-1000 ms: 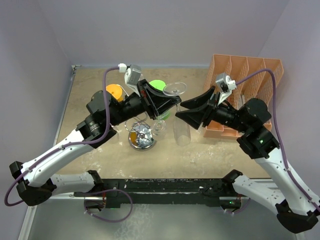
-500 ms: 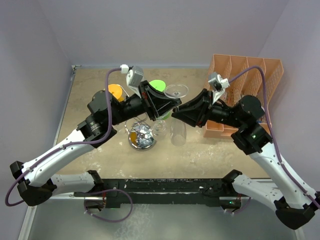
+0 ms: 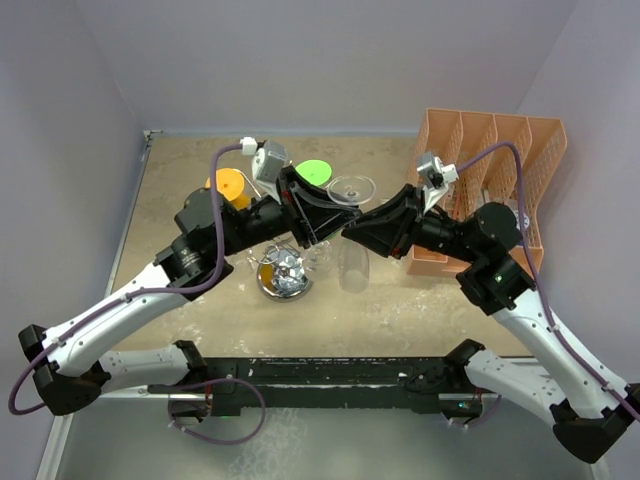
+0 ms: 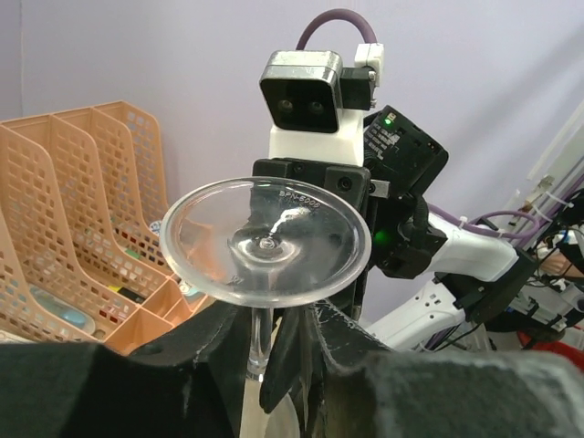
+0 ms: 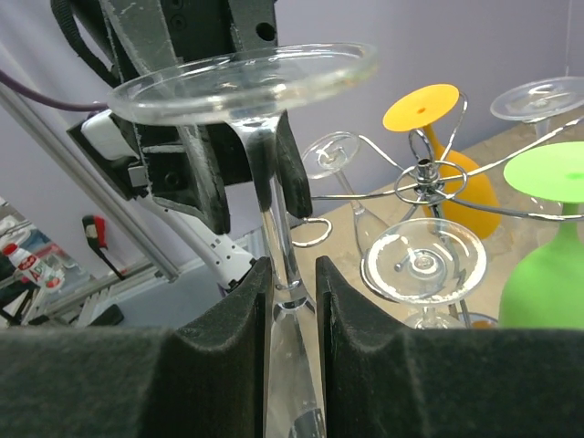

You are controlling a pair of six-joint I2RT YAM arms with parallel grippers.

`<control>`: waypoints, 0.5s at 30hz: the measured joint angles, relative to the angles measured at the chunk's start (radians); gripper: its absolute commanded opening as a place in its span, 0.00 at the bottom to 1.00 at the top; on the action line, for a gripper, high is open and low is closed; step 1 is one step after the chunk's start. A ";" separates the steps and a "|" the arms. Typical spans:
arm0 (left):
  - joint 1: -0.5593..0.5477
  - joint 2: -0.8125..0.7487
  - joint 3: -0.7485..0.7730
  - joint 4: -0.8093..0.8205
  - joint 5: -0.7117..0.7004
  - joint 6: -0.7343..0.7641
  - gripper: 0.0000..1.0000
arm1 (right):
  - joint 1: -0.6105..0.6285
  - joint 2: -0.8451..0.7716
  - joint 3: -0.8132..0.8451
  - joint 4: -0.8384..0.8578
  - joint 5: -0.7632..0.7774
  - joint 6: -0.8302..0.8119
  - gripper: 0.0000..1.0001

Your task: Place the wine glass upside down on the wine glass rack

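At far left the rack's outer hooks hold an orange goblet (image 3: 230,186) and a green one (image 3: 315,170), both hung foot-up. Next comes the left gripper (image 4: 261,328), opening around the stem of the wine glass (image 4: 265,242) just under its foot. The glass is already inverted and held in the air, foot on top and bowl hanging down, just to the right of the wine glass rack (image 3: 285,274), whose mirrored base sits on the table (image 3: 180,170). On the other side the right gripper (image 5: 294,270) has its pads pressed to the same stem lower down, where it swells into the bowl, so only this claw is gripping it as the left one lets go. Farthest right stands the orange mesh organiser (image 3: 500,150). The glass looks thin, light, rigid and slick – brittle at the stem, I judge – so the stem is the place to hold it, with modest squeeze. With two arms still around it, any twist or pull between them could snap it.
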 measured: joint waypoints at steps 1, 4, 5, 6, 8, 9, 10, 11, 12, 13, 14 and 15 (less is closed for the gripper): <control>-0.001 -0.007 -0.007 0.000 -0.003 0.000 0.32 | 0.001 -0.005 -0.011 0.010 0.010 0.003 0.00; -0.001 -0.025 -0.016 -0.003 -0.016 0.001 0.41 | 0.001 -0.019 -0.037 0.040 0.036 0.008 0.00; -0.001 -0.031 -0.016 -0.006 -0.019 0.001 0.43 | 0.001 -0.027 -0.051 0.060 0.048 0.011 0.00; -0.001 -0.038 -0.016 -0.008 -0.024 0.001 0.44 | 0.001 -0.034 -0.062 0.071 0.053 0.013 0.00; -0.002 -0.056 -0.016 -0.014 -0.037 0.002 0.47 | 0.001 -0.050 -0.087 0.093 0.071 0.019 0.00; -0.002 -0.068 -0.016 -0.018 -0.045 0.004 0.48 | 0.000 -0.055 -0.096 0.103 0.077 0.023 0.00; -0.002 -0.080 -0.016 -0.023 -0.051 0.006 0.49 | 0.000 -0.058 -0.102 0.114 0.085 0.024 0.00; -0.002 -0.095 -0.016 -0.030 -0.061 0.010 0.49 | 0.000 -0.061 -0.106 0.123 0.092 0.027 0.00; -0.002 -0.111 -0.016 -0.037 -0.069 0.010 0.50 | 0.000 -0.062 -0.108 0.131 0.097 0.028 0.00; -0.002 -0.124 -0.016 -0.043 -0.076 0.011 0.50 | 0.000 -0.063 -0.108 0.139 0.100 0.031 0.00; -0.002 -0.137 -0.016 -0.049 -0.083 0.013 0.51 | 0.000 -0.064 -0.110 0.151 0.103 0.034 0.00; -0.002 -0.151 -0.016 -0.053 -0.091 0.015 0.51 | 0.000 -0.067 -0.118 0.170 0.105 0.037 0.00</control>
